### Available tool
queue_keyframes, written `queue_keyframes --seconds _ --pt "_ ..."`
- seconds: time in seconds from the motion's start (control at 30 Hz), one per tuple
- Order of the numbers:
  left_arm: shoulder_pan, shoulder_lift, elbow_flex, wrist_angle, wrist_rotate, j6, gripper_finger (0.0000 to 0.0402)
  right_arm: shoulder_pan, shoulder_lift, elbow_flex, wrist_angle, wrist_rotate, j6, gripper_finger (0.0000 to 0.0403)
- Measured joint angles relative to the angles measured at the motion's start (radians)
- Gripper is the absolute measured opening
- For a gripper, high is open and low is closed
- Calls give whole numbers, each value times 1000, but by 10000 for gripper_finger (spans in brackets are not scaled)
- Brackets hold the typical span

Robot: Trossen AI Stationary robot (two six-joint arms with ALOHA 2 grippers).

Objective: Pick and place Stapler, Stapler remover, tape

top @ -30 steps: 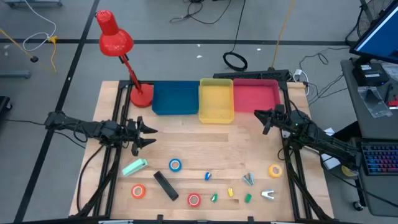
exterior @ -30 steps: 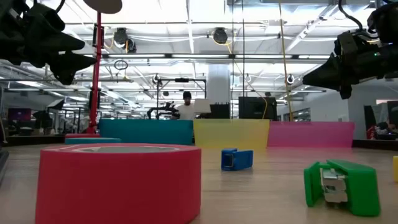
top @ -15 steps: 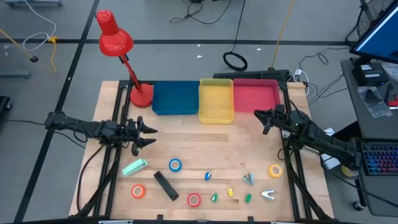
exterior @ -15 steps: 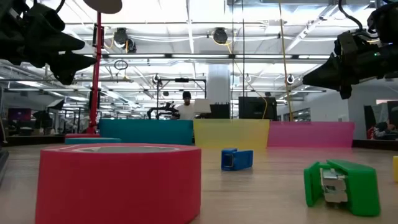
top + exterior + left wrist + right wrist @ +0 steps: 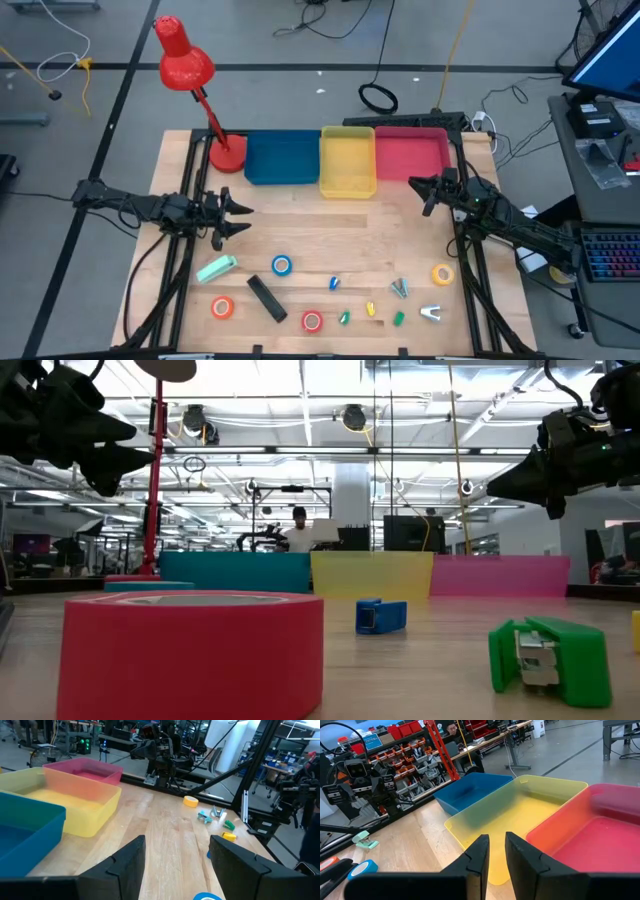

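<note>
In the high view, four tape rolls lie flat near the table's near edge: blue point(image 5: 281, 265), orange point(image 5: 222, 307), red point(image 5: 312, 321) and yellow point(image 5: 442, 274). A mint-green stapler point(image 5: 216, 267) and a black bar-shaped stapler point(image 5: 267, 298) lie between them. A silver clawed remover point(image 5: 430, 313) lies near the right corner. My left gripper point(image 5: 244, 218) hovers open at the table's left side, above and behind the mint stapler. My right gripper point(image 5: 418, 194) hovers at the right, in front of the pink bin, with only a narrow gap between its fingers point(image 5: 485, 851).
Blue point(image 5: 282, 158), yellow point(image 5: 348, 160) and pink point(image 5: 411, 153) bins stand in a row along the far edge. A red desk lamp's base point(image 5: 227, 155) stands left of them. Small coloured clips point(image 5: 370, 309) are scattered near the near edge. Bare wood lies mid-table.
</note>
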Motion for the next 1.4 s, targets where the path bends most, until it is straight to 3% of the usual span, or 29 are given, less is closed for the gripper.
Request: queue_keyframes --seconds 0.2,0.47,1.2,1.4 --pt "0 0 0 0 0 0 218 0 0 0 51 0 27 55" --pt "0 0 0 0 0 0 218 0 0 -7 151 0 256 55" --pt "0 0 0 22 -31 -1 218 0 0 -2 161 0 373 55" --pt "0 0 0 222 -44 -215 218 0 0 -2 161 5 367 55"
